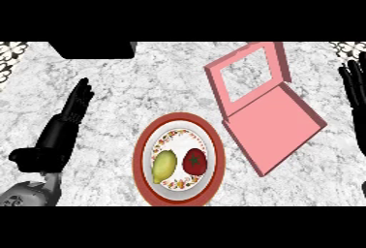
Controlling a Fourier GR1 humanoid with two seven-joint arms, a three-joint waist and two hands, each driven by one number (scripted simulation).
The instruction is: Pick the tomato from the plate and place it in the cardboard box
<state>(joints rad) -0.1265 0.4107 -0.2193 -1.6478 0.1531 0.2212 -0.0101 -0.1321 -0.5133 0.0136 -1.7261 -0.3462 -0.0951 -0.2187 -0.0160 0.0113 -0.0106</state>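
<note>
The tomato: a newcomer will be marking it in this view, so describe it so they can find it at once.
Start at the round plate with the red rim and floral border, lower centre of the marble counter, left of the open pink box. Two items lie on it. The tomato is the round, dark red one on the right, beside the yellow-green lemon.

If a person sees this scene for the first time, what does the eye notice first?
Probably the open pink box, right of centre on the marble counter. Next, the red-rimmed plate at lower centre, with a red tomato beside a yellow-green fruit.
</note>
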